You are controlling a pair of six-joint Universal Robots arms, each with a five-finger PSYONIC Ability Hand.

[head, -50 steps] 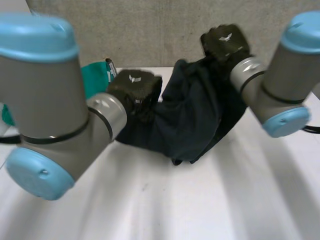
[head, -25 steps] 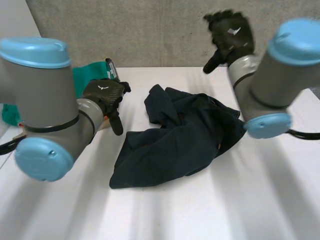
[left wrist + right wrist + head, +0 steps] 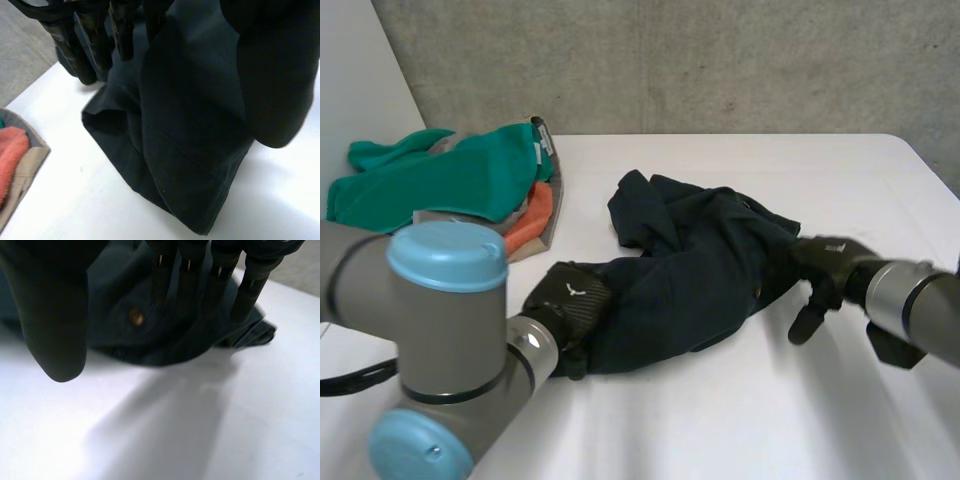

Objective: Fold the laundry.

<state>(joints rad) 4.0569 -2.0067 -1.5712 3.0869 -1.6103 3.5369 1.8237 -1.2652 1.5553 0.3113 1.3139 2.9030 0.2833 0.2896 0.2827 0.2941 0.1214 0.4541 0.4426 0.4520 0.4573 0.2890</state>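
Observation:
A dark navy garment (image 3: 690, 270) lies crumpled in the middle of the white table (image 3: 720, 420). My left hand (image 3: 565, 305) rests low at its near-left edge. In the left wrist view its fingers (image 3: 75, 45) reach out straight above the cloth (image 3: 190, 130), thumb apart, nothing held. My right hand (image 3: 820, 272) is down at the garment's right edge. In the right wrist view its fingers (image 3: 247, 292) are straight over the cloth's rim, close to a small button (image 3: 135, 316), and the thumb (image 3: 55, 320) stands off to the side.
A pile of other laundry sits at the back left: a green piece (image 3: 440, 175) on top of an orange one (image 3: 535, 218) and a beige one (image 3: 20, 180). A grey wall runs behind the table.
A second ago both hands held the garment up, shut on it. They let go, it dropped onto the table, and both hands have come down to its edges, open.

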